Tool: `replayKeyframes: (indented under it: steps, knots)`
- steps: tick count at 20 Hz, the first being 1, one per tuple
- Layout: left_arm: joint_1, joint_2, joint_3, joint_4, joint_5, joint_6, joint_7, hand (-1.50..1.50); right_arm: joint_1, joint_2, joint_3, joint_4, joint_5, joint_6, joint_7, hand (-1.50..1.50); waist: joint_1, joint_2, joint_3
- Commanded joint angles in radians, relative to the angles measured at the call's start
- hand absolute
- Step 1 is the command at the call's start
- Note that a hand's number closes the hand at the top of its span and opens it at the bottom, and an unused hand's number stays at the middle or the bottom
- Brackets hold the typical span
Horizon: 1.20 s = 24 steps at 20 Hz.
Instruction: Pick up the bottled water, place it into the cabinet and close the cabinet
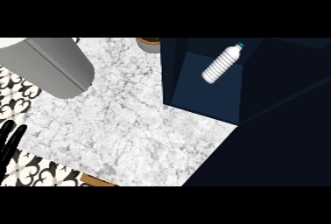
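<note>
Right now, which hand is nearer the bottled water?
Cannot tell: the left hand sits at the lower-left edge, across the counter from the bottled water in the cabinet, upper right; the right hand is out of view.

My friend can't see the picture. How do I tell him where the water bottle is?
Find the big dark blue cabinet on the right side of the marble counter. Inside it, near the top, lies the water bottle, tilted. It is the only white ridged thing with a blue cap.
</note>
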<state>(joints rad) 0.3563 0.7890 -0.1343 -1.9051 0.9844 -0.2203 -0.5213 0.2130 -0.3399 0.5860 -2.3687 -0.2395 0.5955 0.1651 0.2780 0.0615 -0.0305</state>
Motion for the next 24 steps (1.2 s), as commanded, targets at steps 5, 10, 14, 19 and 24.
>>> replayKeyframes:
  steps: [5, 10, 14, 19, 24]
  knots:
    - [0.013, 0.015, 0.018, 0.03, 0.014, -0.018, 0.008, -1.5, -0.214, 0.09, -0.029, 0.138, 0.033, -0.088, 0.183, 1.5, -0.011, -0.012, 0.005]
    - [0.011, 0.002, 0.017, 0.043, 0.021, -0.025, 0.002, -1.5, -0.378, 0.138, -0.051, 0.266, 0.029, -0.101, 0.277, 1.5, -0.029, -0.019, 0.006]
    - [0.016, -0.004, 0.026, 0.051, 0.022, -0.024, -0.008, -1.5, -0.501, 0.202, -0.087, 0.373, 0.026, -0.142, 0.341, 1.5, -0.036, -0.023, 0.01]
    - [0.013, -0.012, 0.029, 0.065, 0.022, -0.019, -0.009, -1.5, -0.663, 0.299, -0.122, 0.548, 0.024, -0.2, 0.41, 1.5, -0.055, -0.023, 0.015]
    - [0.025, -0.011, 0.044, 0.09, 0.033, -0.042, -0.014, -1.5, -0.888, 0.337, -0.207, 0.761, 0.052, -0.34, 0.416, 1.5, -0.071, -0.027, 0.021]
